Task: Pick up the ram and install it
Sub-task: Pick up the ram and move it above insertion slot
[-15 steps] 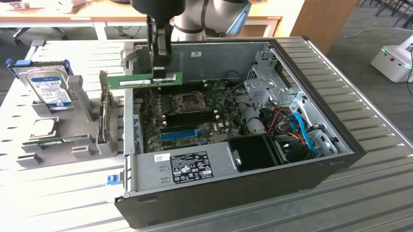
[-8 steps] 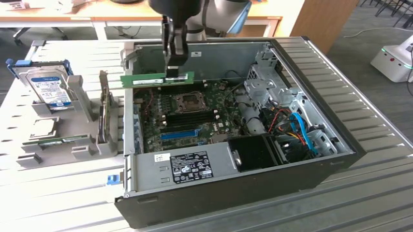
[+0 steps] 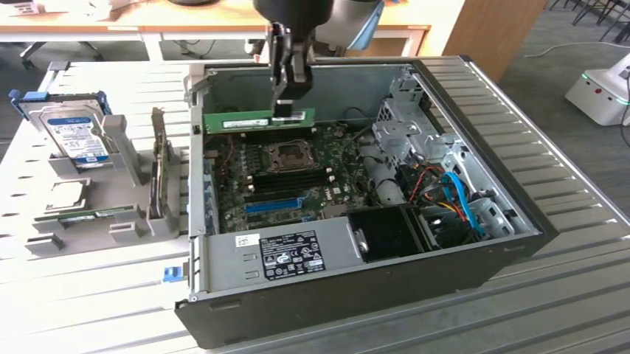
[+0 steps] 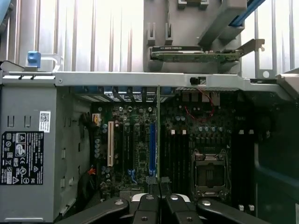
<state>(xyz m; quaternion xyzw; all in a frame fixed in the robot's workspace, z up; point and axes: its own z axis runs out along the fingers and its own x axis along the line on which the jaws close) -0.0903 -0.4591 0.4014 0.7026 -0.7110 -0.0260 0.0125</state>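
The ram [image 3: 241, 122], a narrow green stick with a pale label, hangs level above the motherboard [image 3: 295, 184] inside the open computer case [image 3: 344, 295], near the case's far wall. My gripper [image 3: 292, 112] comes down from above and is shut on the ram close to the end at the exterior view's right. In the wrist view the ram [image 4: 159, 135] shows edge-on as a thin green line running out from my gripper [image 4: 160, 201]. It lies between the blue long slot [image 4: 152, 144] and the dark memory slots [image 4: 180, 158]. The processor socket [image 3: 292, 155] sits just below the stick.
On the exterior view's left, a grey holder [image 3: 118, 221] carries a silver hard drive with a blue label [image 3: 79, 136] and an upright expansion card [image 3: 158, 173]. The power supply [image 3: 285, 254], a black fan [image 3: 394, 232] and a drive cage with cables [image 3: 443, 177] crowd the case.
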